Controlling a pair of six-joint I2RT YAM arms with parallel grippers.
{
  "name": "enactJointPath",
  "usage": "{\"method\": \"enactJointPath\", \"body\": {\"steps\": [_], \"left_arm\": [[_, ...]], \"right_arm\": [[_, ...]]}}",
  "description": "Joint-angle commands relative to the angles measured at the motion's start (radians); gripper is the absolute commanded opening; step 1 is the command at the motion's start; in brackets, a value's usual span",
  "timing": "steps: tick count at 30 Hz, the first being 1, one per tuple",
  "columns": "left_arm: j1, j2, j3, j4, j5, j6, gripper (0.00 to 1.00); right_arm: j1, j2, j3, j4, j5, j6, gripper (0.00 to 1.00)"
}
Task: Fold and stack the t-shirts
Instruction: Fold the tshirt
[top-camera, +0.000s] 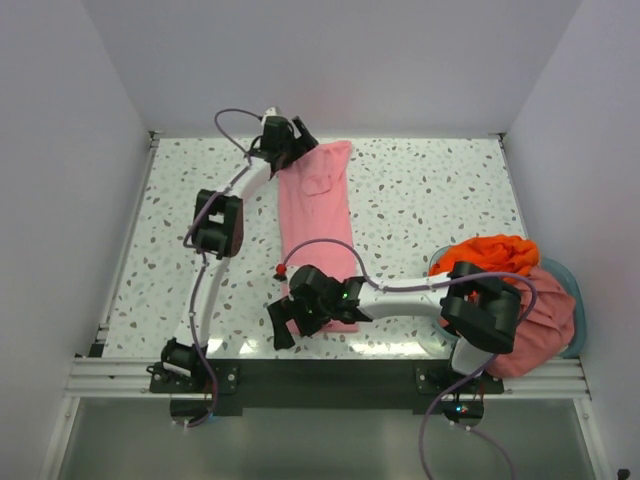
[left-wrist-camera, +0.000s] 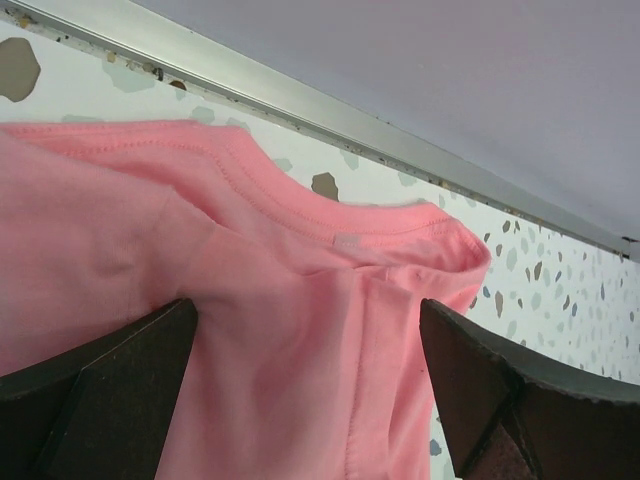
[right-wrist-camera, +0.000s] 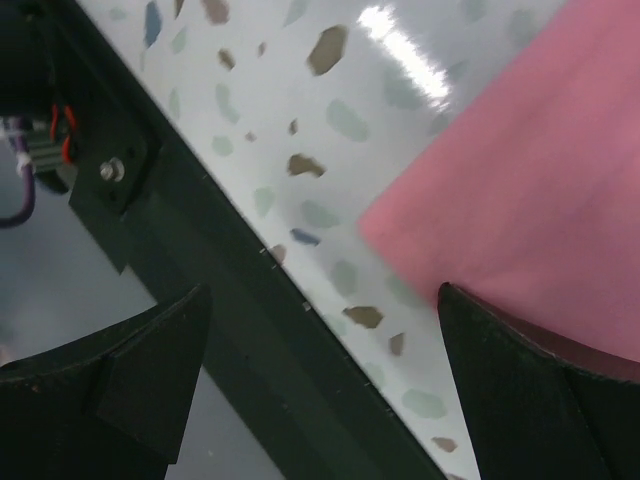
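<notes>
Overhead view with two wrist views. The light pink t-shirt lies as a long narrow strip down the middle of the table, collar end far and hem end near. The orange-red t-shirt and the salmon-pink t-shirt are heaped unfolded on the teal basket at the near right. The left gripper hangs over the collar end, jaws spread wide and holding nothing. The right gripper sits at the near left corner of the hem, likewise wide open and empty, with that corner just beside its right finger. We judge the step in hand to be taking hold of the strip's two ends for a crosswise fold. To do it well, we would lower each claw until it catches every layer, and close just inside the edge rather than on the collar seam alone. We would then carry one end low over the other so the strip does not fall open. The surface is glossy speckled stone-pattern, on which we expect cloth to slide readily, so a dragged end may pull the whole strip askew. A metal rail runs close behind the collar, and plain pale walls close in on the left, far and right, leaving little room beyond the far end
</notes>
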Motion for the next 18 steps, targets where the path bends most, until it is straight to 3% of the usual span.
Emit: {"method": "enactJointPath", "body": {"steps": [1,4,6,10,14,16,18], "left_arm": [[0.019,0.081,-0.005,-0.083,-0.095,-0.064,1.00],[0.019,0.072,0.037,-0.060,-0.065,-0.061,1.00],[0.019,0.046,0.072,-0.036,-0.004,-0.038,1.00],[0.012,-0.118,0.054,-0.037,0.064,0.019,1.00],[-0.019,-0.475,-0.128,-0.106,0.041,0.142,1.00],[-0.036,-0.615,-0.231,-0.249,-0.020,0.137,1.00],[-0.048,-0.842,-0.491,-0.275,-0.016,0.137,1.00]], "right_arm": [[0.037,-0.026,0.061,-0.084,-0.105,-0.030,0.99],[0.037,-0.066,0.097,-0.146,-0.099,-0.062,0.99],[0.037,-0.112,0.115,-0.189,-0.012,-0.070,0.98],[0.034,-0.219,0.134,-0.274,0.105,-0.059,0.99],[0.009,-0.334,0.102,-0.415,0.273,0.013,0.99],[-0.053,-0.418,0.031,-0.484,0.353,0.109,0.99],[-0.115,-0.483,-0.036,-0.486,0.349,0.143,0.99]]}}
